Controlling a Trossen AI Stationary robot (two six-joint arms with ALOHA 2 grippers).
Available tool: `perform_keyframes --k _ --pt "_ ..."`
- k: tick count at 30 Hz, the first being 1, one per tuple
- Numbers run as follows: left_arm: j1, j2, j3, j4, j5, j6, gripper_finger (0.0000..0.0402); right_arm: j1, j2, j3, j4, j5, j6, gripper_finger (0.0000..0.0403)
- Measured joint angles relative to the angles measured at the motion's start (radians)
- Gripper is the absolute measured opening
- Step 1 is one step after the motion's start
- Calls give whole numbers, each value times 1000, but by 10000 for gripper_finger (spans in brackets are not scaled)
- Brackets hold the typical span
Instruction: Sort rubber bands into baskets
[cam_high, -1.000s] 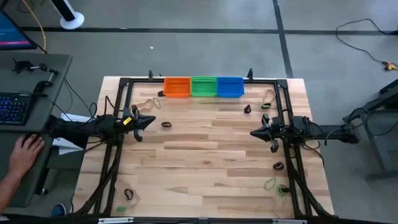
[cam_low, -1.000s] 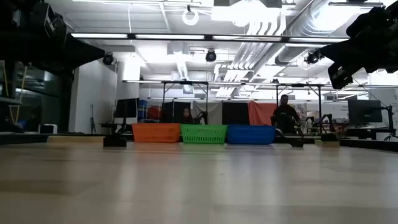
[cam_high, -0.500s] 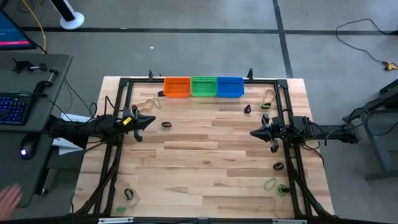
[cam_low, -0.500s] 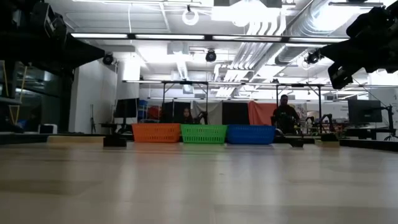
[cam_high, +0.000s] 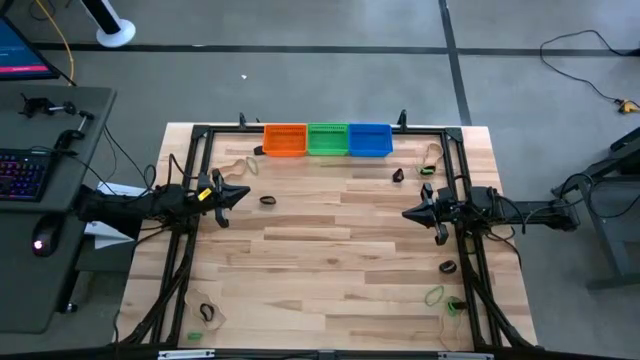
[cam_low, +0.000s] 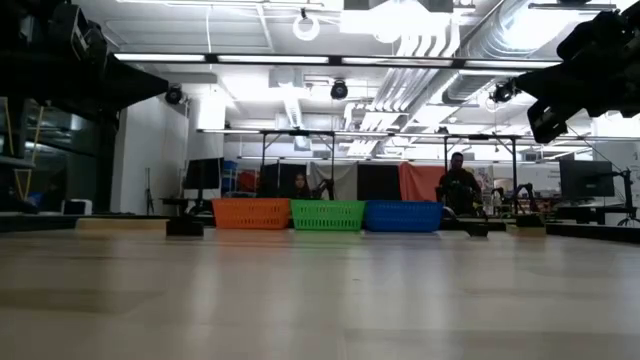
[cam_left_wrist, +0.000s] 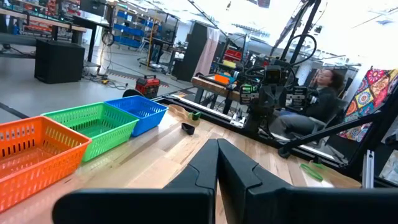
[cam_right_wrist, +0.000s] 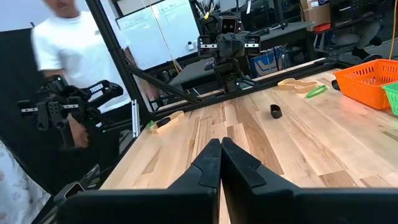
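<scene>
Three baskets stand in a row at the table's far edge: orange (cam_high: 285, 139), green (cam_high: 327, 138) and blue (cam_high: 370, 139). Rubber bands lie scattered flat on the wood: a black one (cam_high: 267, 200) just ahead of my left gripper, a tan one (cam_high: 240, 165), a black one (cam_high: 398, 176) and a green one (cam_high: 427, 170) at the far right, and others near the front corners (cam_high: 434, 295) (cam_high: 207, 312). My left gripper (cam_high: 245, 194) hovers shut at the left side, pointing level. My right gripper (cam_high: 405, 213) hovers shut at the right side, facing it.
A black metal frame (cam_high: 200, 135) runs around the table, with the arm mounts on it at left and right. The wood between the two grippers is bare but for a black rubber band. A desk with a keyboard (cam_high: 20, 175) stands left of the table. A person (cam_right_wrist: 68, 62) stands beyond the table's left side.
A person's hand at the desk left of the table has drawn back out of the high view. Both arms and the rubber bands have kept still.
</scene>
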Motion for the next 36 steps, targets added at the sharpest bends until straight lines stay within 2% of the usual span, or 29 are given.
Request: perform_keyframes --k 25,30,34,36 --pt "0 0 0 28 0 -15 1 0 0 0 0 0 0 0" --pt "-1 0 0 206 54 -323 1 0 0 0 0 0 0 0" --pt "2 58 8 387 29 -450 1 0 0 0 0 0 0 0" --pt "4 140 68 396 -8 -463 1 0 0 0 0 0 0 0"
